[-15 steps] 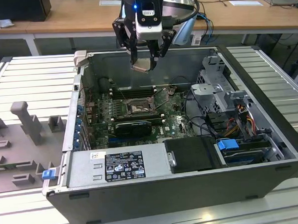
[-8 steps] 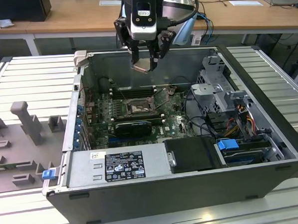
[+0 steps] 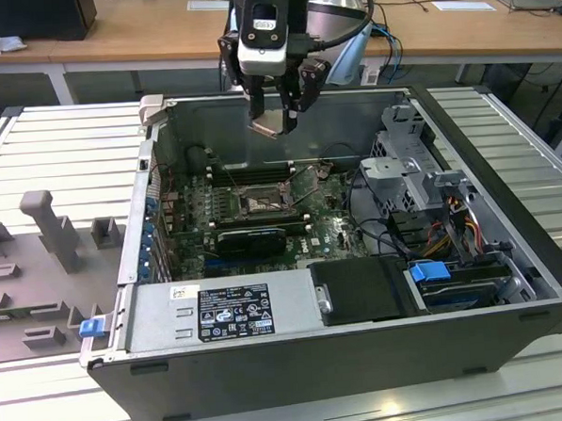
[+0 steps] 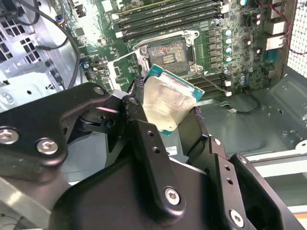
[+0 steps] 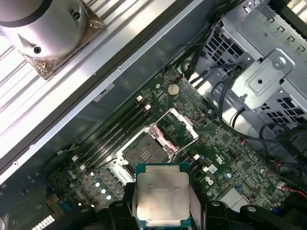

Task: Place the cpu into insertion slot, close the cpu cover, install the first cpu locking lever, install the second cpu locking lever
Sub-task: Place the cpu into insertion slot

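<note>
One gripper [image 3: 275, 124] hangs over the open computer case [image 3: 298, 360] in the exterior view, its fingers [image 4: 148, 143] pinching the cpu [image 4: 168, 103] by two opposite edges. The chip is held in the air, well above the insertion slot [image 3: 259, 204], which lies bare on the green board [image 3: 334, 231]. In the first wrist view, the cpu cover [image 5: 178, 125] stands tipped open just beside the socket.

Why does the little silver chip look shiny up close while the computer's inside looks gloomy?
In the second wrist view the pale silver square cpu glares, its face catching light; in the first wrist view it is evenly lit; in the exterior view the green circuit board lies shadowed inside the grey case.
</note>
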Controlling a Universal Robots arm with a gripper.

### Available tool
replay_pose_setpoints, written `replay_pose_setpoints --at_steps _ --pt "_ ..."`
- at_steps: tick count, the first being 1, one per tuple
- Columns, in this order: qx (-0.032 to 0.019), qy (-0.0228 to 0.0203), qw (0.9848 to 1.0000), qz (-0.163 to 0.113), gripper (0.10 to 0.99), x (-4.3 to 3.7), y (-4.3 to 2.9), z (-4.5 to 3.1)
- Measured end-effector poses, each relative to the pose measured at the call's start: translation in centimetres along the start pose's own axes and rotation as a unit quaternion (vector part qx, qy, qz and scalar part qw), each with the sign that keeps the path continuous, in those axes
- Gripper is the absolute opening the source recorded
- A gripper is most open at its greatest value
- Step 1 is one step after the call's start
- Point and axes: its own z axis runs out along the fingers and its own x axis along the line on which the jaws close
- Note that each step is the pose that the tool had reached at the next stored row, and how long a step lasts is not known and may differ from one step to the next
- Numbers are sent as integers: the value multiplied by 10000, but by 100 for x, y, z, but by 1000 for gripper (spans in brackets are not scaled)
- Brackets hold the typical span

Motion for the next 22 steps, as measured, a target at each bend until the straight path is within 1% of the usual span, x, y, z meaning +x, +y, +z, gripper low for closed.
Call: replay_pose_setpoints --at_steps 2,6,8,12,18,19,20,22 --pt "-3 -15 9998 173 529 0 0 0" --pt "-7 -33 9993 375 529 0 0 0" --pt "-10 -47 9986 534 529 0 0 1" --pt "-14 -64 9974 725 529 0 0 2" --pt "-17 -107 9933 1146 529 0 -1 11" --pt "-18 -120 9918 1275 529 0 -2 14" --pt "-19 -125 9910 1335 529 1 -3 15" --pt "-20 -129 9904 1380 529 6 -8 16"
